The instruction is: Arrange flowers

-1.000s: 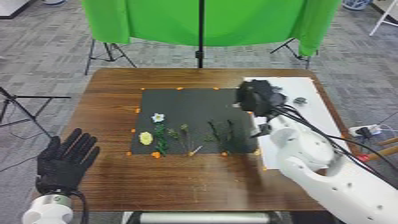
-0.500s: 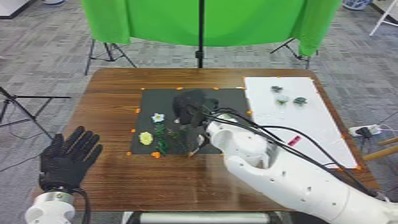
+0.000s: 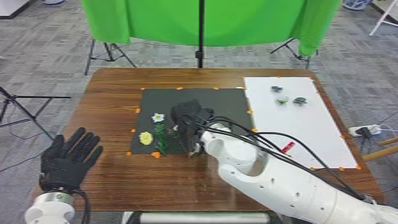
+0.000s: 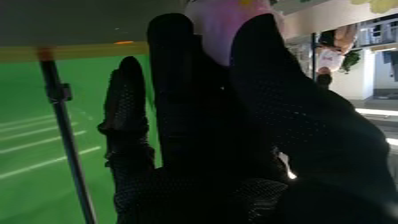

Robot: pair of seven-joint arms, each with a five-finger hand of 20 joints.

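Your right hand is over the dark mat, with its fingers and thumb narrowed around a pink flower in the right wrist view; it looks like a light pinch near the tips. How much of the stem it has, you can't tell from here. Just left of the hand lies the white flower, with a green stem below it, and the yellow flower a little farther left and nearer you. Off to the hand's right is the white sheet, with three small plants near its far end and a red-pink piece nearer you. Well out to the left, your left hand is spread wide by the edge of the brown bench.

I'd judge you're at the placing step, adding one bloom to the laid-out row on the mat. Next, make sure the pinch is firm without crushing the petals, set it down at the top of a stem in the row so you don't drag the neighbours, then let go and move the empty hand right to the sheet.
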